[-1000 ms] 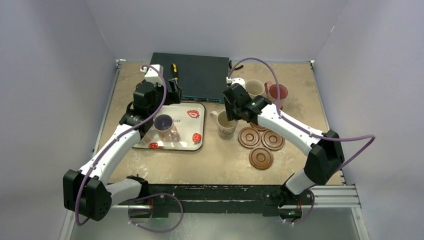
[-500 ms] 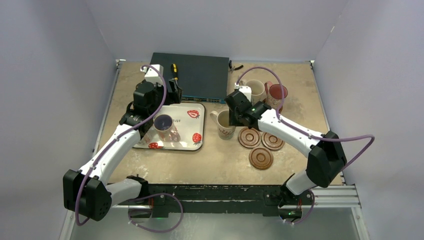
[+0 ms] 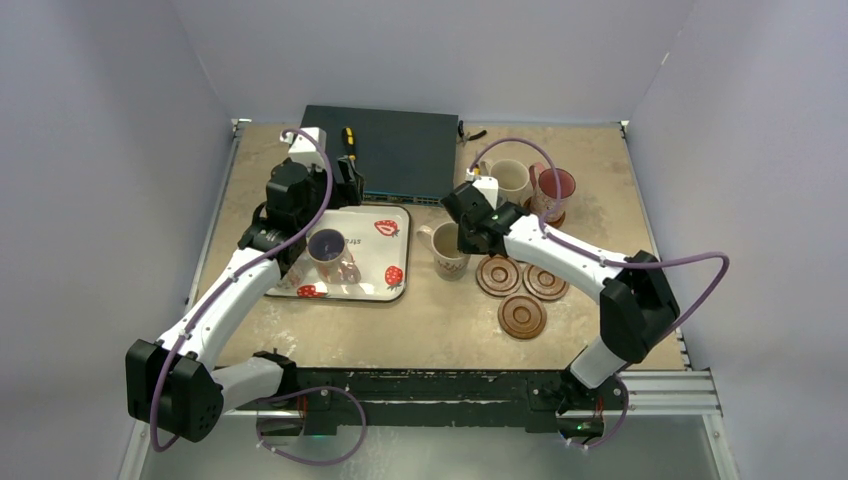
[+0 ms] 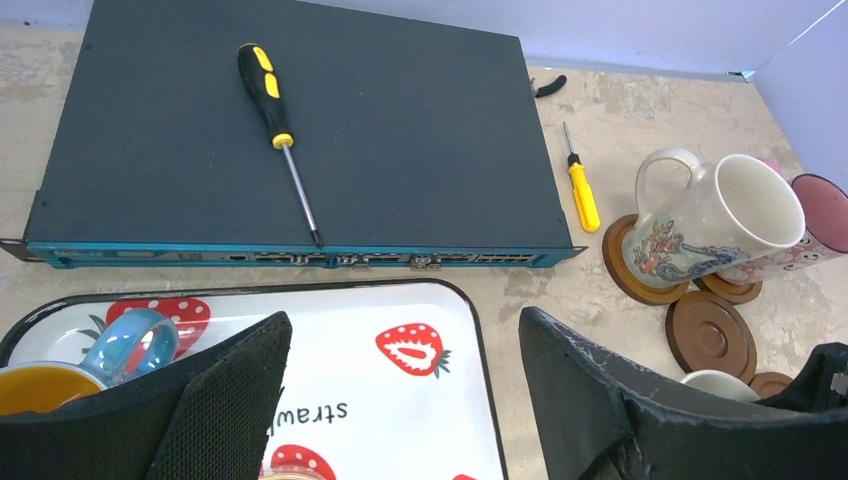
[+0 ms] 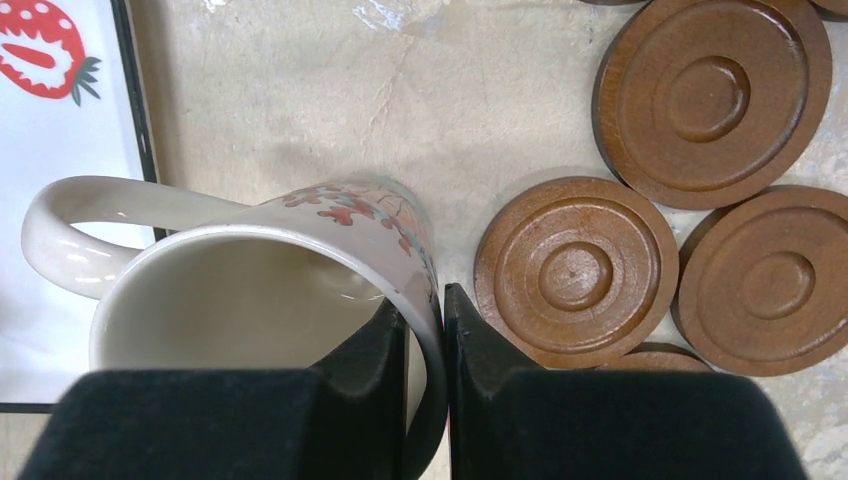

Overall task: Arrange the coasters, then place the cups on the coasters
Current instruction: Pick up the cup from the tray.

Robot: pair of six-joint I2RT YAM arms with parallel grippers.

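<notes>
My right gripper point(image 5: 425, 315) is shut on the right rim of a cream cup point(image 5: 250, 290), one finger inside and one outside. That cup point(image 3: 450, 250) stands on the table between the strawberry tray point(image 3: 385, 255) and four bare coasters point(image 3: 498, 275) point(image 3: 546, 281) point(image 3: 522, 316). At the back right, another cream cup point(image 4: 715, 215) sits on a coaster point(image 4: 625, 280) beside a pink-inside cup point(image 3: 555, 188). A purple-inside cup point(image 3: 328, 246) stands on the tray, as does a blue cup point(image 4: 60, 365) with an orange inside. My left gripper point(image 4: 405, 330) hangs open over the tray's far edge, holding nothing.
A flat black box point(image 3: 385, 150) lies at the back with a yellow-and-black screwdriver point(image 4: 270, 100) on it. A small yellow screwdriver point(image 4: 580, 190) lies on the table to the box's right. Walls close in the table on three sides.
My right gripper has come down onto the cream cup and closed on its rim. The left arm has not moved.
</notes>
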